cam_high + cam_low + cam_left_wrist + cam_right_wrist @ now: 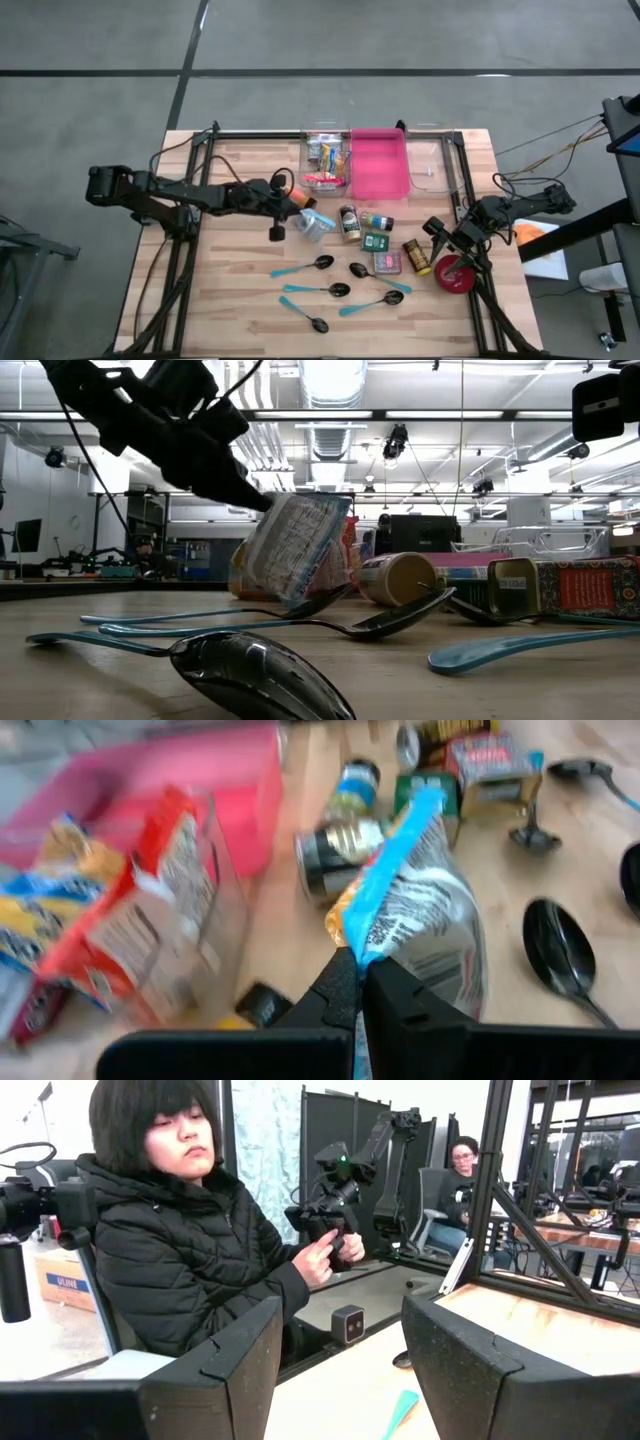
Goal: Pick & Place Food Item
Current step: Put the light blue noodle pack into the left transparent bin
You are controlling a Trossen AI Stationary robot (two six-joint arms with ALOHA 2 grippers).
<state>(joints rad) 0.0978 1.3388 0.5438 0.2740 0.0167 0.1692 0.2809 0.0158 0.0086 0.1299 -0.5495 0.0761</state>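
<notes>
Inspector A: Left gripper [358, 982] is clamped on the top seam of a crinkly silver-and-blue foil snack packet [425, 915]. The packet hangs tilted above the light wooden table [230, 300], just beside the clear plastic bin of packaged snacks [325, 165].

Inspector B: Handling properties?

Inspector A: Judged light, soft and puffy. The foil looks slick, and the body would crush under pressure. The flat sealed edge is the sound hold, as now taken. Expect it to swing on any quick move.

Inspector B: Neighbouring items?

Inspector A: A pink plastic tray [380, 165] beside the bin; small spice jars [362, 222] and black-bowled, teal-handled spoons [320, 290] below.

Inspector B: Right gripper [452, 240]?

Inspector A: Idle at the table's right edge near a red round bowl [455, 275], fingers apart, holding nothing.
</notes>
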